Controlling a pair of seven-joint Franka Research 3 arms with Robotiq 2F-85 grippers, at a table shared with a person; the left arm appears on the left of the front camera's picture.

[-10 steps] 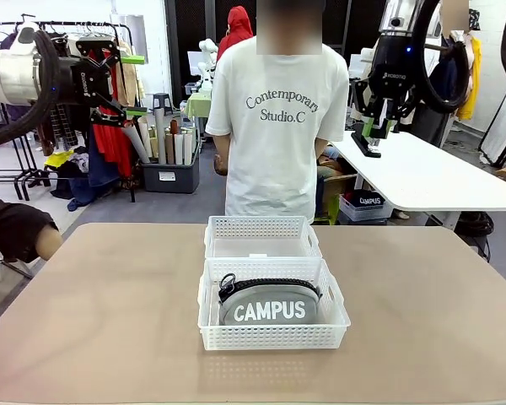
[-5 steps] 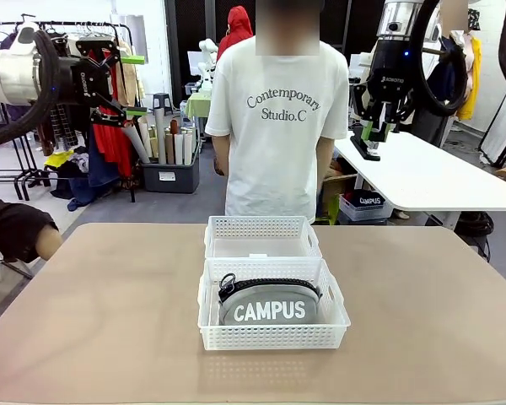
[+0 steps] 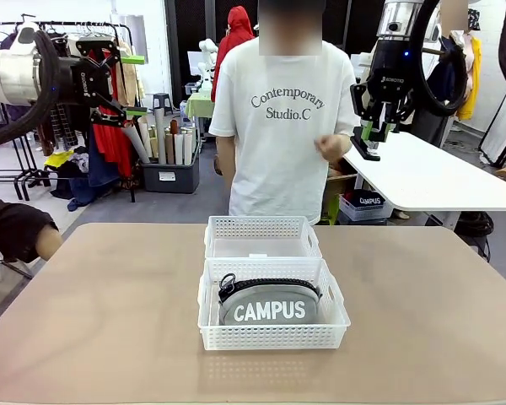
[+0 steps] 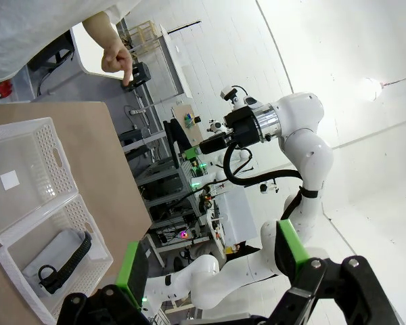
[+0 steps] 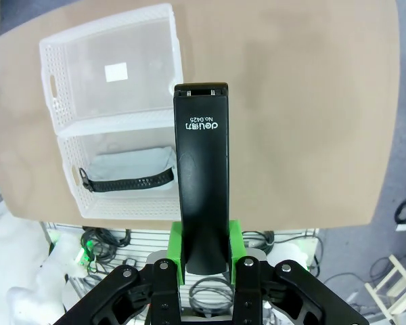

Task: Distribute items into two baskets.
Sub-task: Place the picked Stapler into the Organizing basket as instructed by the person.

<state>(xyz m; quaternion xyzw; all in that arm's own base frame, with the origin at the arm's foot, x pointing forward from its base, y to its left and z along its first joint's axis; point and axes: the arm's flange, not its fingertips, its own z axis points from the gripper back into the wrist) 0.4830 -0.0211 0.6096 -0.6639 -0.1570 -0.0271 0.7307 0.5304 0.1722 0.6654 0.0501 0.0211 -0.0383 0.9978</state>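
Upper right: right gripper (image 3: 373,133) clamped on stapler (image 5: 201,183); person's hand (image 3: 331,148) newly raised beside it. Pouch (image 3: 268,304) basketed, far basket (image 3: 261,228) waiting; left gripper (image 3: 135,84) wide open, empty.

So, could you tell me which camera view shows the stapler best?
The right wrist view: the stapler stands large between the right gripper's green pads, print legible. In the front view it is small and distant; in the left wrist view, too small to tell.

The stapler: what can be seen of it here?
The stapler is black, long and slim, with white "deli No.0425" print near its far end. The right pincer is shut on its near end between green pads, high above the table. In the front view it hangs beside the person's raised hand.
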